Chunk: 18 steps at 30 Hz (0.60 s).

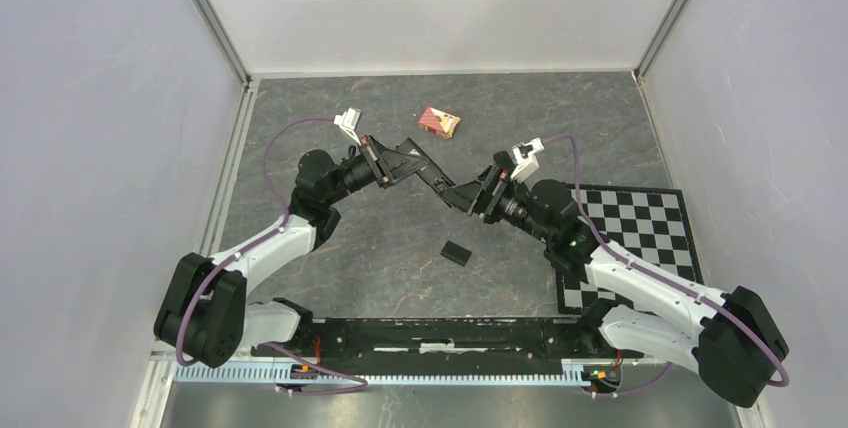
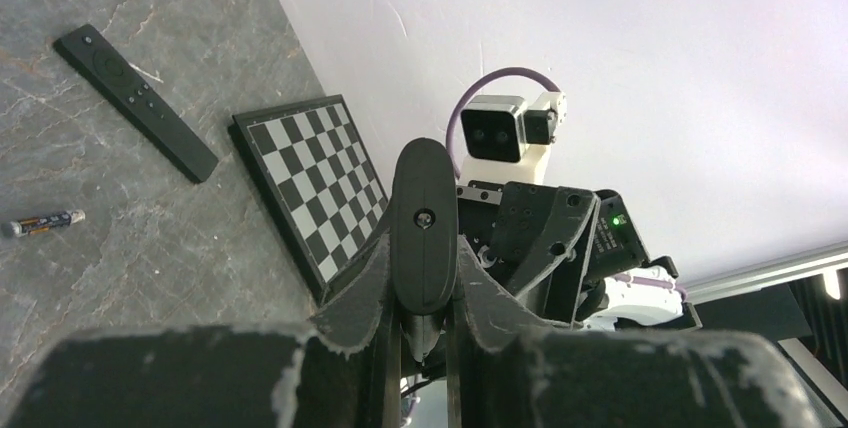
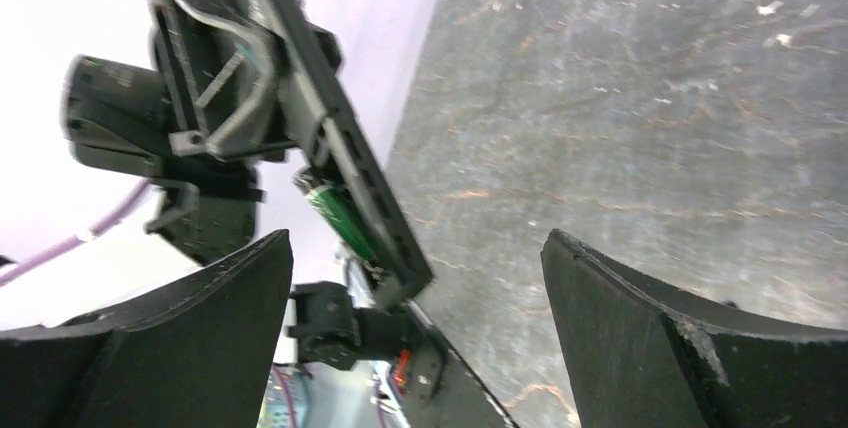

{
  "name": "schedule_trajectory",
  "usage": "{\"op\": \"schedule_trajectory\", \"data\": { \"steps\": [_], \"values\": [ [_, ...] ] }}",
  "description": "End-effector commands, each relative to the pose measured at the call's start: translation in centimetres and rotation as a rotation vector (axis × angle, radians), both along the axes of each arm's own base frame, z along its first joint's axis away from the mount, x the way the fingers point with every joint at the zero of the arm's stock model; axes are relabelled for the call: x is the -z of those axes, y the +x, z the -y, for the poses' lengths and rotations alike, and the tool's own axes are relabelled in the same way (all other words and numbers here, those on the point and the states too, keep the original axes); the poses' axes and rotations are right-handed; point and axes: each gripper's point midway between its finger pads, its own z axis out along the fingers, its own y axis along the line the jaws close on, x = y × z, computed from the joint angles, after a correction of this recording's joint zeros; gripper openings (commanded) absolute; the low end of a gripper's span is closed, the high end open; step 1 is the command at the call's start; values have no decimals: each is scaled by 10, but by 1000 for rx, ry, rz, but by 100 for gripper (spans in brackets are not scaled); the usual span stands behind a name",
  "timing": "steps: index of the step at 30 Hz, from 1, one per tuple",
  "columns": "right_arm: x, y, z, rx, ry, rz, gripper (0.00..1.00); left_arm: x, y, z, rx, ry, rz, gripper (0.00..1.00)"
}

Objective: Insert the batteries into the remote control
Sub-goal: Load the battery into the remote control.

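From my seat the left gripper (image 2: 422, 268) is clamped on the remote control (image 3: 330, 118), holding it up off the counter (image 2: 150, 268) and slanted toward the other arm, with its open battery bay facing the right wrist camera; the dark green battery (image 3: 338, 216) lies in that bay, near the remote's free end; the right gripper (image 3: 410, 248) stands just off that end, jaws spread wide with nothing between them; I judge one cell loaded and one left to fetch; the second battery (image 2: 42, 223) lies on its side on the counter, well apart from the held remote, and only the left wrist view shows it; near it lies a black bar with a ring pad and buttons (image 2: 135, 103); I cannot tell whether that is a spare handset or part of this one, nor whether it is the small black piece (image 1: 457, 252) the top view shows between the arms; the next move, as I read it, calls for the right arm to move in to the held remote's free end and work on the battery in its bay, while the left arm holds the remote steady
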Motion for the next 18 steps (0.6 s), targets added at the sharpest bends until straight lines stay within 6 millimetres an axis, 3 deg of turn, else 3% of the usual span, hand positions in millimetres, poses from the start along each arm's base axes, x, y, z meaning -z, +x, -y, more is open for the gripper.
{"op": "schedule_trajectory", "data": {
  "steps": [1, 12, 18],
  "values": [
    [-66, 0, -9, -18, 263, 64, 98, -24, 3, 5, -14, -50, 94, 2],
    [-62, 6, -23, -45, 288, -9, 98, -24, -1, 10, -3, -73, 100, 2],
    [-69, 6, -27, -66, 357, -15, 79, -23, -4, 9, -6, -68, 112, 2]
  ]
}}
